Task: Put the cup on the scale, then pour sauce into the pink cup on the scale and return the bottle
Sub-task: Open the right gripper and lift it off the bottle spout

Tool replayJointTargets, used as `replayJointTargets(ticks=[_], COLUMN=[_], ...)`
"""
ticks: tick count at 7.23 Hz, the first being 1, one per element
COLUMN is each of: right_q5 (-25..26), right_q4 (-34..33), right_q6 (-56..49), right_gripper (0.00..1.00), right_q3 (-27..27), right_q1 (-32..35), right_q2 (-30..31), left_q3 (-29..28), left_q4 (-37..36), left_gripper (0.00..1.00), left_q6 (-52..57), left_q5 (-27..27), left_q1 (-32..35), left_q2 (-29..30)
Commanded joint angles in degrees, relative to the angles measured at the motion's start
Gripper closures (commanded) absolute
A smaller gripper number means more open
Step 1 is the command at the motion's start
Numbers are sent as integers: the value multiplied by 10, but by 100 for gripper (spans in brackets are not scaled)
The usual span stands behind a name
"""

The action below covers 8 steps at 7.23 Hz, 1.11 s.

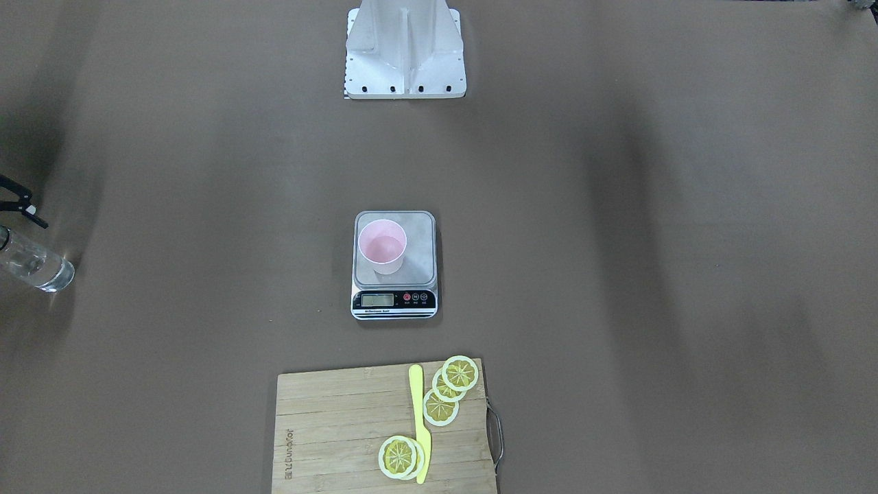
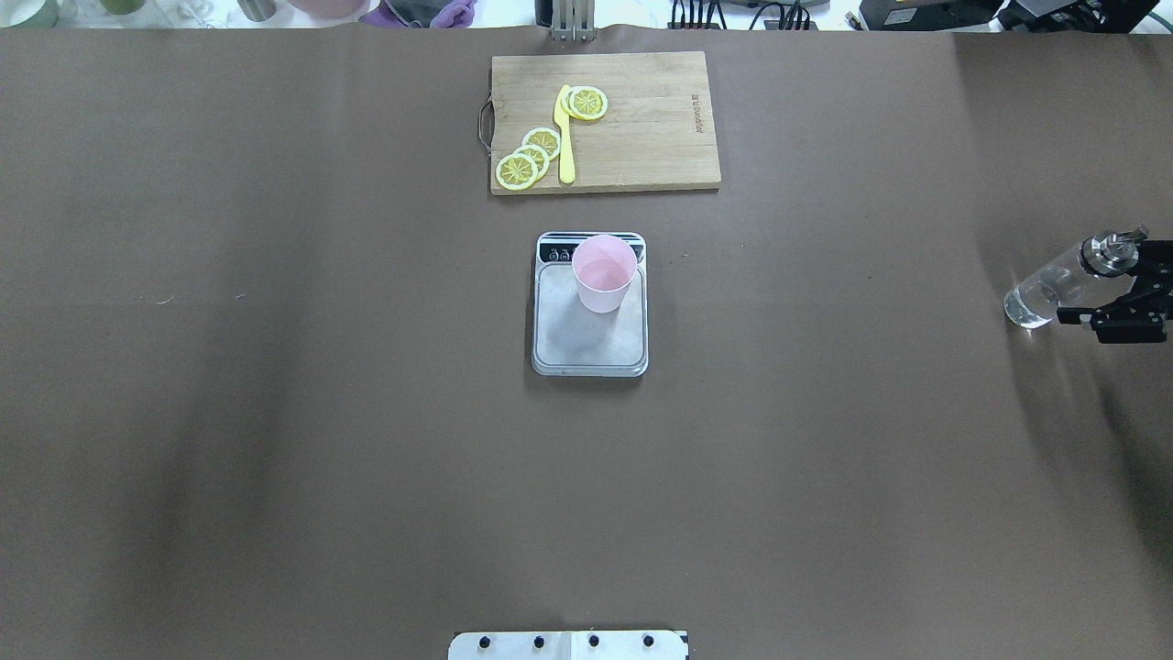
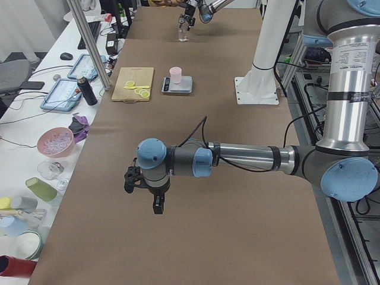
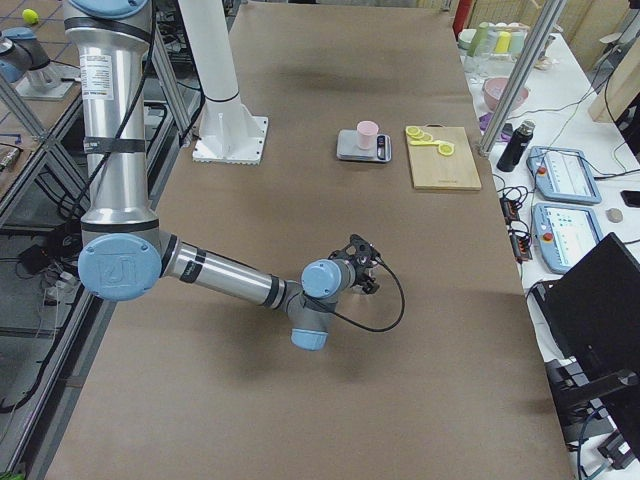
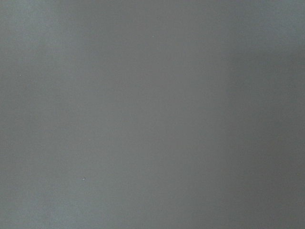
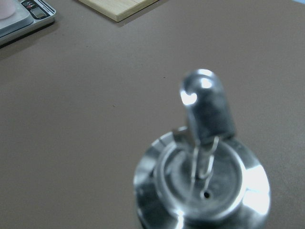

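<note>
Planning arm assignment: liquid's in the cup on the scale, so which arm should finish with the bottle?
Right. The right tool is at the bottle, standing at the right end of the table. The left tool hovers far away, toward the opposite end.

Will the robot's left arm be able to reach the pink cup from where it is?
Probably yes. Only bare table lies between the left pincer and the cup, which stands in the open on the scale.

Counted on the table (image 2: 275, 385) | cup (image 2: 604, 272): 1 | scale (image 2: 589, 339): 1 | bottle (image 2: 1045, 291): 1 | cutting board (image 2: 651, 137): 1 | knife (image 2: 564, 137): 1 | lemon slices (image 2: 517, 171): 5 | robot arms (image 3: 237, 159): 2
</note>
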<state>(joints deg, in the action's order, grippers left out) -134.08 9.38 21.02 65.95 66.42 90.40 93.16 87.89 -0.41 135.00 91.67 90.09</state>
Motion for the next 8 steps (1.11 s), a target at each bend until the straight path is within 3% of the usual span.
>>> replayJointTargets(ticks=[1,5,8], right_q5=[-26,-121,-118], right_q4=[7,-12,-121], right_q6=[1,18,27], right_gripper=[1,1,0], right_q3=[3,4,18], right_q1=[14,119,173], right_q2=[16,42,43], left_q3=[1,2,2], left_q4=[0,0,0], left_gripper=[0,0,0], left_q6=[0,-1,1], left_q5=[0,0,0], left_q1=[0,0,0], left_q2=[0,0,0])
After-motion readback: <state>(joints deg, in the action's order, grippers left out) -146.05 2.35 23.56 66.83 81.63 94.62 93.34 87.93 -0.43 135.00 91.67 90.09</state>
